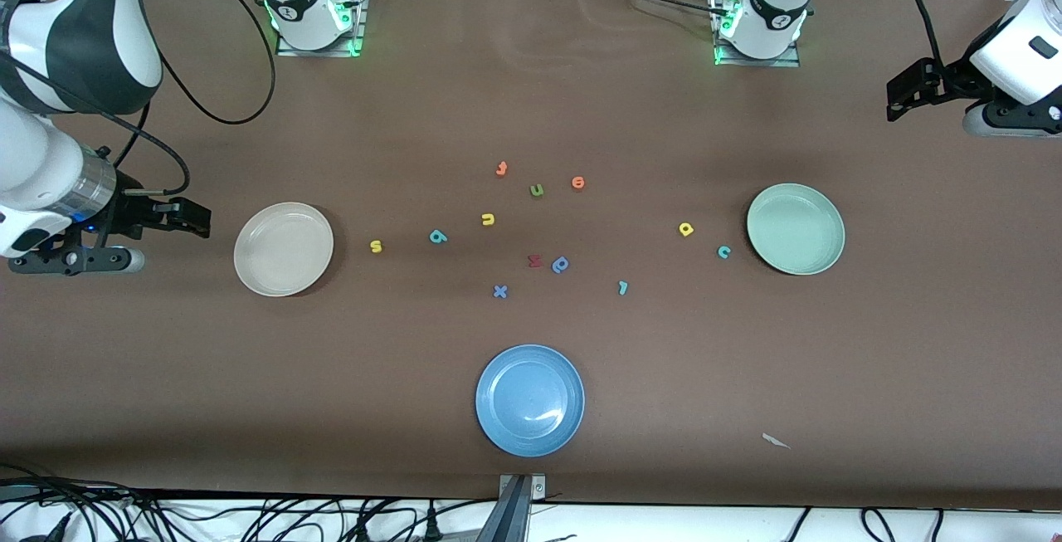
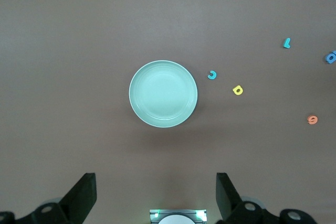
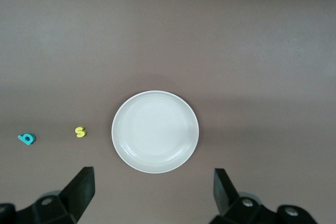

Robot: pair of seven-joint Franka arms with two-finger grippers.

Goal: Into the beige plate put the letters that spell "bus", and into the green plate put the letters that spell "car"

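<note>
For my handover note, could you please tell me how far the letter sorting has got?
Nothing is done yet: the beige plate and green plate hold no letters. Nothing is in hand; the left gripper and right gripper wait open at the table's ends. All six remain: b, u, s, c, a, r.

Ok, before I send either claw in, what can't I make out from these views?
- Yellow u: outside both wrist views, front only.
- Red letter beside the blue looped letter: too small to read.
- Right claw: fingertips overlap edge-on in front view; the right wrist view shows them apart.
</note>
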